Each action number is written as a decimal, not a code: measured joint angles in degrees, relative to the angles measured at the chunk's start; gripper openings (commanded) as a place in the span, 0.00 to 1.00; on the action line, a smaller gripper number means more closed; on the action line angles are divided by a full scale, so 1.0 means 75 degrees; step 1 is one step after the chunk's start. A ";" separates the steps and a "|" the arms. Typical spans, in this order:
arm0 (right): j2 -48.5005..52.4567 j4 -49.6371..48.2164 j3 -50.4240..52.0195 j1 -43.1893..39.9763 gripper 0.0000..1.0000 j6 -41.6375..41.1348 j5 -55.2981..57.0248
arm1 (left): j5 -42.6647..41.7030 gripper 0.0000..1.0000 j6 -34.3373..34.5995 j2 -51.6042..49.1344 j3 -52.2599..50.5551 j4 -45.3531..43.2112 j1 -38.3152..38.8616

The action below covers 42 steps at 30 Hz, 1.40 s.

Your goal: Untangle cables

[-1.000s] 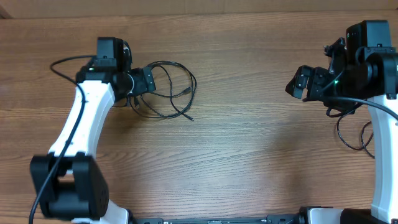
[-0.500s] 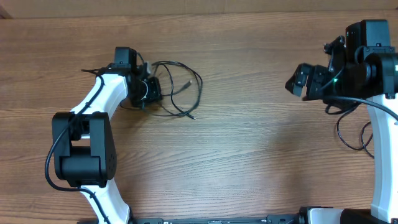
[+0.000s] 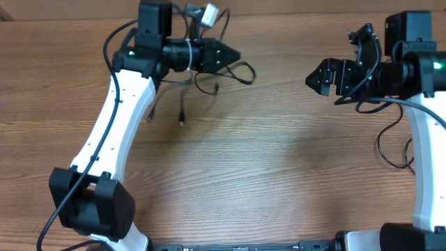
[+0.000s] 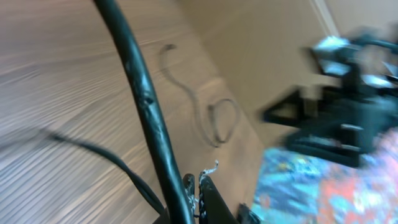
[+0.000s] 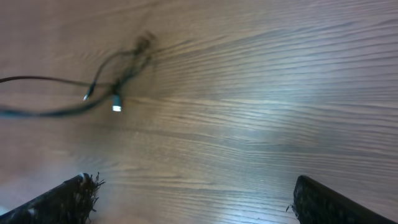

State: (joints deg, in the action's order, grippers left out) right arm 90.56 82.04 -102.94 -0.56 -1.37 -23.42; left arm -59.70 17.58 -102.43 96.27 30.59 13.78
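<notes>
The cables (image 3: 182, 115) are thin black cords hanging in a loose bunch from my left gripper (image 3: 227, 54), which is shut on them and raised near the table's far edge. Two plug ends dangle toward the wood, and the pale box of the left wrist camera sticks up behind the gripper. In the left wrist view one black cord (image 4: 143, 93) runs up past the closed left gripper (image 4: 197, 182). My right gripper (image 3: 327, 75) hovers open at the right, apart from the bunch. In the right wrist view the cables (image 5: 118, 74) are a blurred tangle far ahead of the open right gripper (image 5: 196, 199).
A black wire loop (image 3: 394, 150) lies on the wooden table (image 3: 279, 174) beside the right arm's base; the same wire loop (image 4: 217, 118) shows in the left wrist view. The table's far edge (image 3: 293, 12) runs just behind both grippers.
My left gripper shut on the cables and swung up and to the right, lifting the bunch off the table. The right gripper shifted slightly left and stayed open.
</notes>
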 measured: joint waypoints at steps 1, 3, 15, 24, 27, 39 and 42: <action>0.0076 0.0009 0.0000 0.0012 1.00 0.0058 -0.0085 | -0.0178 0.04 -0.0003 0.0041 0.0035 -0.0172 0.0085; 0.0181 0.0015 0.0000 0.0044 1.00 0.0163 -0.0195 | -0.0440 0.04 0.0038 0.0044 0.0073 -0.0446 0.0131; 0.0364 0.0114 0.0006 0.1236 1.00 0.0650 -0.0618 | 0.0425 0.04 0.1431 0.0058 0.0251 -0.1460 0.0064; 0.0364 -0.1746 0.0029 0.1944 1.00 -0.0017 -0.1376 | 0.0915 0.04 0.4264 0.0058 0.0259 -0.3972 0.0166; 0.0364 -0.2448 0.0029 0.2209 1.00 -0.0289 -0.1556 | 0.1099 0.04 0.5499 0.0058 0.0271 -0.5173 0.0198; 0.0367 -0.5030 0.0041 0.3296 1.00 -0.0417 -0.1358 | 0.2291 0.04 0.8903 0.0073 0.0283 -0.6164 0.0265; 0.0367 -0.5193 0.0041 0.3354 1.00 -0.0420 -0.1288 | 0.2355 0.04 0.9509 0.0073 0.0286 -0.6720 0.0268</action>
State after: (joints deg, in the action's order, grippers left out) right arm 93.32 43.09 -102.63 24.60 -4.51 -33.08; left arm -42.04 88.90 -101.89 98.41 -19.81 15.79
